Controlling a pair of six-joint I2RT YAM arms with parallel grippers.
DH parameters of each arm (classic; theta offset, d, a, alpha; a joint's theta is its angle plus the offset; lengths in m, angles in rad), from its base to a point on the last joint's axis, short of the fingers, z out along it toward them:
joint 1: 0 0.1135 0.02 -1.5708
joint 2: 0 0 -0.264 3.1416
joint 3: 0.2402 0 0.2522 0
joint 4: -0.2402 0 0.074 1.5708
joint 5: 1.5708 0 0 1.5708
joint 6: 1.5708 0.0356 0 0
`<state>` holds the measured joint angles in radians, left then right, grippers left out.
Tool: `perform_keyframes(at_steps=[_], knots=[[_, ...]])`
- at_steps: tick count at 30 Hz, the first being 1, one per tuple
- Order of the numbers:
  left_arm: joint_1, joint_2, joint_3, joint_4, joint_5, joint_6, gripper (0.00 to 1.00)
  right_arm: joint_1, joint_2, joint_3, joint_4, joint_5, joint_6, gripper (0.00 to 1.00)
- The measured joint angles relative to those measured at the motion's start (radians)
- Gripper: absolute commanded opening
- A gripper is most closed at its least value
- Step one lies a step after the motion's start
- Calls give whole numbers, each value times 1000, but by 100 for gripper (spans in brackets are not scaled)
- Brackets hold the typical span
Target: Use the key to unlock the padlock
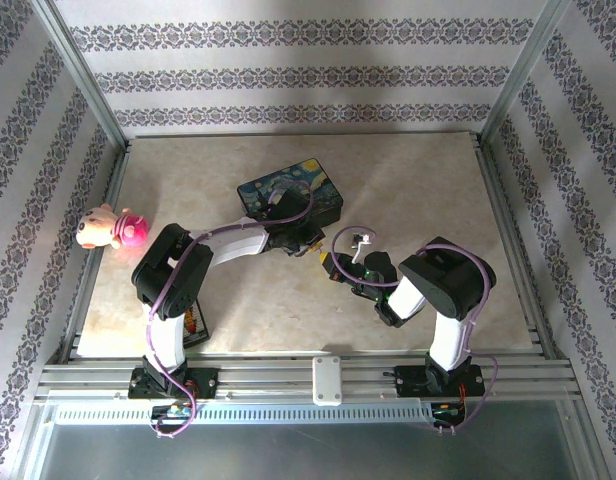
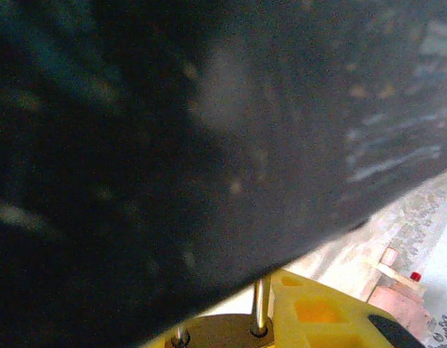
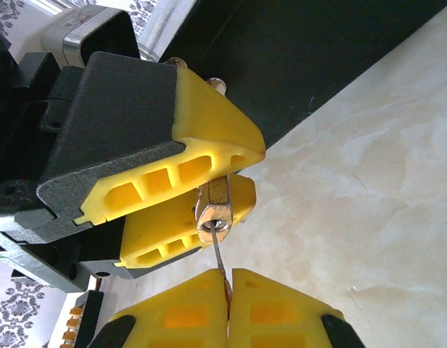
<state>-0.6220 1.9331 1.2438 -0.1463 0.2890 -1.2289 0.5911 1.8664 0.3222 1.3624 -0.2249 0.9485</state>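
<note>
The tiny brass padlock (image 3: 215, 210) is pinched between the yellow fingers (image 3: 209, 138) of my left gripper (image 1: 316, 247), keyhole end facing the right wrist camera. In the left wrist view its brass top (image 2: 223, 335) and thin silvery shackle (image 2: 258, 301) sit just under the dark box. My right gripper (image 3: 228, 290) is shut on the key. The thin key blade (image 3: 219, 259) runs up from those fingers, and its tip is in the padlock's keyhole. From above, the two grippers meet in front of the box, the right gripper (image 1: 340, 268) just right of the left.
The dark starry-night box (image 1: 293, 197) lies right behind the padlock; its black side (image 3: 296, 51) is close to both grippers. A pink plush toy (image 1: 110, 228) sits at the table's left edge. A small dark object (image 1: 195, 327) lies beside the left arm's base.
</note>
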Motion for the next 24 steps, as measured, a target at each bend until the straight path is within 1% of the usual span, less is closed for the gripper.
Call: perform_keyframes(at_steps=[24], knots=[[1, 1, 0, 5, 2, 1, 7, 1, 21, 30, -4, 5, 75, 0]])
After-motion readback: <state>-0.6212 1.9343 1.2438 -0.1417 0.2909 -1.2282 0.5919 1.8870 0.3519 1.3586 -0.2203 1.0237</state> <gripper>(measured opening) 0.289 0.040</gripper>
